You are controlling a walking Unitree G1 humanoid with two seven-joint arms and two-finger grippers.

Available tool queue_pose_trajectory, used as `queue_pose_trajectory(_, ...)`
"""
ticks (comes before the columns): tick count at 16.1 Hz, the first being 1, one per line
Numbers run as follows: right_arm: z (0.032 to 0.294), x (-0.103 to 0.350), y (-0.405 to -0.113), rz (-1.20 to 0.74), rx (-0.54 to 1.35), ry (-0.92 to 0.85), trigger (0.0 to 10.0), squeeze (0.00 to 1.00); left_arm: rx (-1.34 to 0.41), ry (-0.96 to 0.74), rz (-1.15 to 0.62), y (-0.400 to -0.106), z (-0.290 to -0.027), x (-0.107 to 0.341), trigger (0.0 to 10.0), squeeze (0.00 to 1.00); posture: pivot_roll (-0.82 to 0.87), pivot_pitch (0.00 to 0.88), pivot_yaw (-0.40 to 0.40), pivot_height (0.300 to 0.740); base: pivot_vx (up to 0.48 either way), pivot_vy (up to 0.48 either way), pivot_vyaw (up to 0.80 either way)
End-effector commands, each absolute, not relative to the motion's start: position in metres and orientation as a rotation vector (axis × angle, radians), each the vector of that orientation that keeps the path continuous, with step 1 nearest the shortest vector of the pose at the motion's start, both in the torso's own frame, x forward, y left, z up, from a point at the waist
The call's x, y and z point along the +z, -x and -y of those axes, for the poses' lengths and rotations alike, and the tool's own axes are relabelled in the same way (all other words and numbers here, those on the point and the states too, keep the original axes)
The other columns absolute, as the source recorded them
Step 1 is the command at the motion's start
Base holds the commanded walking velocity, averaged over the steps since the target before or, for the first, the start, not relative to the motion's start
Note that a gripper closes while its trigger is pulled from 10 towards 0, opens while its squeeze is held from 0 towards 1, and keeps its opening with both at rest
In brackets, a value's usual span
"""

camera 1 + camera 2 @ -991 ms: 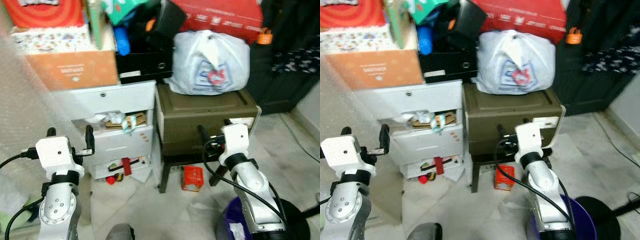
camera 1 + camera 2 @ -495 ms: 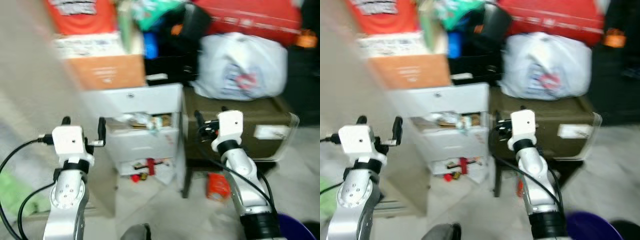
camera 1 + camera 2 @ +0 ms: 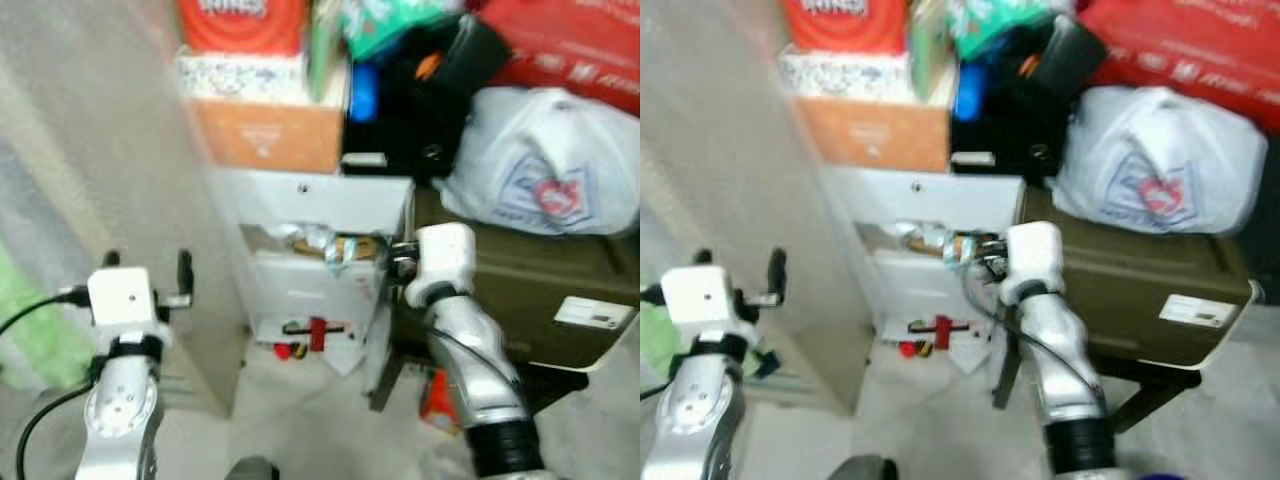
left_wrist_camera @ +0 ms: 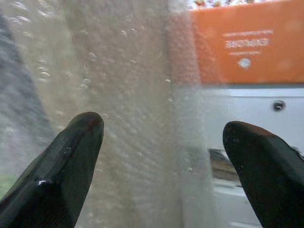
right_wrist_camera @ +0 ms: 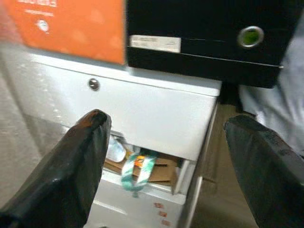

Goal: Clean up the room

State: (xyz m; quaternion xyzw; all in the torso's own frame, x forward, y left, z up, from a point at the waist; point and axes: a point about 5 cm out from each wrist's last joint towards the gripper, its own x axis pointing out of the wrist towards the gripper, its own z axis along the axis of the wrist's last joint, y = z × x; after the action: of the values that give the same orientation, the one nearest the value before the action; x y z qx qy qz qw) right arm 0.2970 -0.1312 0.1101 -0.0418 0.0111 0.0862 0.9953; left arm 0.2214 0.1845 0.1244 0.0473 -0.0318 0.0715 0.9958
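A white drawer cabinet (image 3: 320,215) stands in front of me, its upper drawer ajar and stuffed with paper and a teal ribbon (image 5: 135,171). Red bits (image 3: 308,330) lie on the floor at its foot, and a small red carton (image 3: 437,395) sits under the olive trunk (image 3: 530,290). My right gripper (image 5: 167,119) is open and hangs level with the ajar drawer, a short way in front of it, holding nothing. My left gripper (image 3: 147,268) is open too, raised at the left and facing a bubble-wrap sheet (image 4: 133,95).
An orange cardboard box (image 3: 265,135) and a black box (image 5: 199,38) are stacked on the cabinet. A white plastic bag (image 3: 545,170) sits on the olive trunk, with red boxes above. Bubble wrap (image 3: 100,150) hangs along the left side. Pale tiled floor lies below.
The view has swung left, so the whole scene has shifted right. My right gripper now stands before the white cabinet's drawer instead of the olive trunk. Both grippers stay open.
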Motion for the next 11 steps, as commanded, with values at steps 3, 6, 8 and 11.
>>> queue_pose_trajectory(3, 0.126, 0.109, -0.292, -0.052, 0.229, 0.094, 10.0, 0.00, 0.152, -0.065, 0.074, -0.219, -0.179, 0.129, 10.0, 0.00, 0.07, 0.019, -0.026, 0.740, 0.000, 0.000, 0.27)
queue_pose_trajectory(6, 0.124, 0.111, -0.293, -0.046, 0.252, 0.057, 10.0, 0.00, 0.161, -0.048, 0.085, -0.222, -0.179, 0.133, 10.0, 0.00, 0.07, 0.033, -0.039, 0.740, 0.000, 0.000, 0.80)
queue_pose_trajectory(8, 0.124, 0.115, -0.297, -0.037, 0.258, 0.051, 10.0, 0.00, 0.138, -0.066, 0.084, -0.221, -0.176, 0.132, 10.0, 0.00, 0.08, 0.037, -0.044, 0.740, 0.000, 0.000, 0.80)
queue_pose_trajectory(11, 0.123, 0.118, -0.299, -0.026, 0.289, 0.054, 10.0, 0.00, 0.120, -0.067, 0.097, -0.226, -0.172, 0.135, 10.0, 0.00, 0.07, 0.037, -0.063, 0.740, 0.000, 0.000, 0.80)
